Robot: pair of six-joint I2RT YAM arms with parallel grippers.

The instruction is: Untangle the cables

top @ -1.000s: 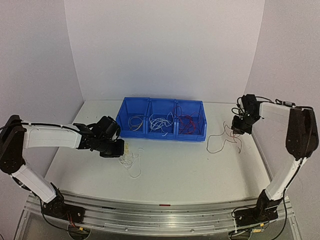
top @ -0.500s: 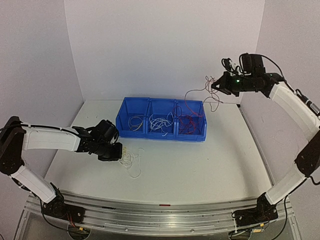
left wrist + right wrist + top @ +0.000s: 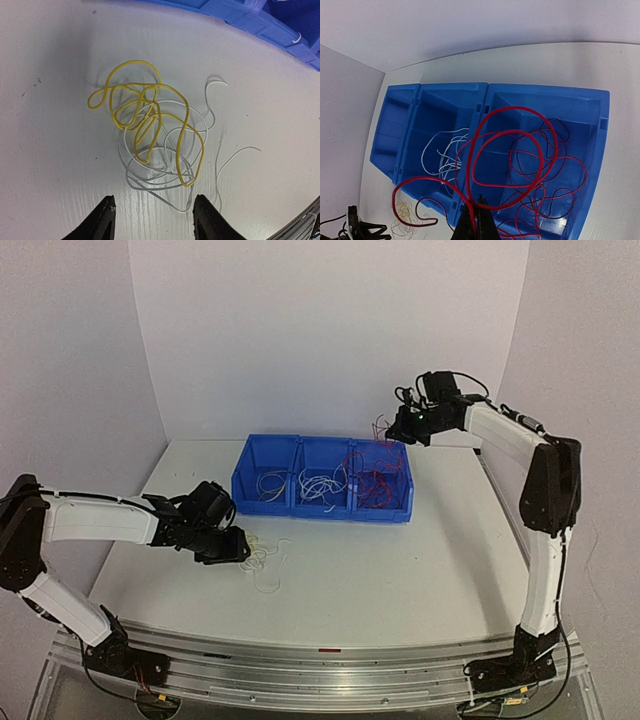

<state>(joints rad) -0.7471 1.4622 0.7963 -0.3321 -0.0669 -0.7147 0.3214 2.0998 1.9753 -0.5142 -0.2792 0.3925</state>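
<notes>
A tangle of yellow and white cables [image 3: 150,135] lies on the white table, just ahead of my left gripper [image 3: 154,206], which is open with nothing between its fingers. In the top view the left gripper [image 3: 236,544] sits beside that tangle [image 3: 262,558]. My right gripper [image 3: 477,212] is shut on a red cable [image 3: 520,108]. Its big loops hang over the blue bin [image 3: 540,95]. In the top view the right gripper [image 3: 402,430] is high above the bin's right compartment, with the red cable [image 3: 381,430] dangling from it.
The three-compartment blue bin [image 3: 320,510] stands at the table's back middle. Pale cables [image 3: 270,483] lie in its left part, white ones [image 3: 320,485] in the middle and red ones [image 3: 375,485] in the right. Walls close in behind and on both sides.
My left gripper has opened and let go of the yellow and white tangle. The right arm has carried the red cable up and left, from the table's right side to above the bin.
</notes>
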